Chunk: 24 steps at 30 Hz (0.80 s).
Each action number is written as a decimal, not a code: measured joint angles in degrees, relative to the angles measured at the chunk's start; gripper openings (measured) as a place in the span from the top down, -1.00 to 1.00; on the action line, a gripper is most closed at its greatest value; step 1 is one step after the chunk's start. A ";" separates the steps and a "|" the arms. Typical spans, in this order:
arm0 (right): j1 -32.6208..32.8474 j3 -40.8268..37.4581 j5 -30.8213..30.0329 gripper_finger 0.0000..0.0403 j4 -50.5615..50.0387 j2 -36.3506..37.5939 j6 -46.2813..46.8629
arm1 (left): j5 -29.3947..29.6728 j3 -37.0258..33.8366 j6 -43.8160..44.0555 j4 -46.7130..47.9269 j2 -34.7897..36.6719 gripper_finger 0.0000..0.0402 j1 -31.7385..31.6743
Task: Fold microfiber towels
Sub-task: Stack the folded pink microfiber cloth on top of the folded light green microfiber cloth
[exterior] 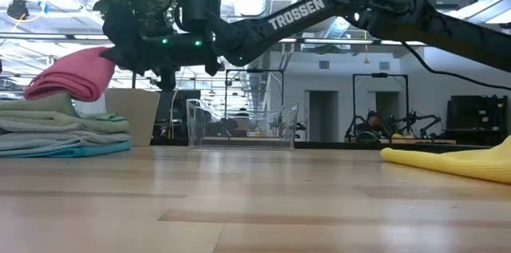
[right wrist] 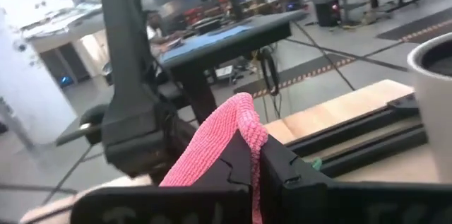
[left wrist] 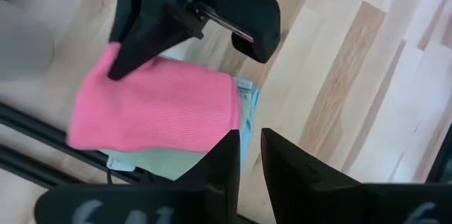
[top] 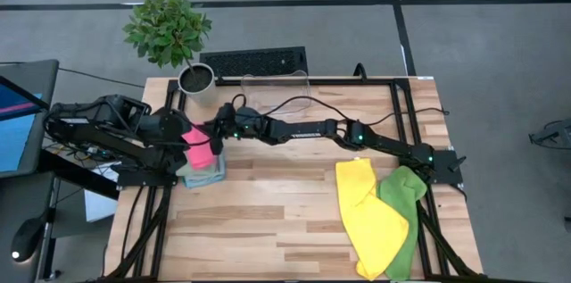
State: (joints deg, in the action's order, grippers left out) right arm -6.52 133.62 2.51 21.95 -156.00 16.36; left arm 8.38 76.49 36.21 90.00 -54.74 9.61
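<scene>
my right pincer [top: 217, 143] is reached across the worktop [top: 285, 220] to its left side, over the stack of folded towels [top: 203, 174]. its fingers are pressed together on an edge of the pink towel [top: 197, 147]; the right wrist view shows pink cloth [right wrist: 224, 146] pinched between the two dark fingers. the pink towel is folded and sits on top of the stack; in the low view its right end [exterior: 72, 76] is lifted toward my right pincer [exterior: 132, 53], while its left end rests on the pile [exterior: 60, 129]

my left pincer [top: 183, 131] is just beside the pink towel on its left. in the left wrist view its fingers [left wrist: 224, 164] stand close together with only a narrow gap, nothing visible between them, positioned above the edge of the stack [left wrist: 169, 160]. the same view shows my right pincer [left wrist: 123, 65] touching the corner of the pink towel [left wrist: 155, 107]

the stack under the pink towel holds pale green, grey and light blue layers, lying near the left rail of the worktop

a yellow towel [top: 368, 214] lies unfolded on the right side of the worktop, with a green towel [top: 406, 216] touching it on its right and partly under it. both are well apart from the stack

a clear plastic bin [top: 275, 91] stands at the far edge of the worktop, and a potted plant [top: 174, 37] at the far left corner
</scene>
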 joint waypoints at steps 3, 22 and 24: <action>0.30 0.02 -2.70 0.90 -0.33 0.00 0.59 | 0.00 0.00 1.74 0.01 0.00 0.75 0.00; 0.87 0.02 -11.30 0.41 -10.01 0.04 6.21 | 3.65 0.02 8.31 -0.01 -1.83 0.75 0.02; 0.83 0.02 -10.36 0.27 -12.51 0.04 5.23 | 5.49 0.02 10.08 0.01 -2.29 0.75 0.16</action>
State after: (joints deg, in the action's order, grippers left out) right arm -5.69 133.64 -7.85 9.44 -155.96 21.58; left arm 13.87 76.51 46.29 90.01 -57.03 9.76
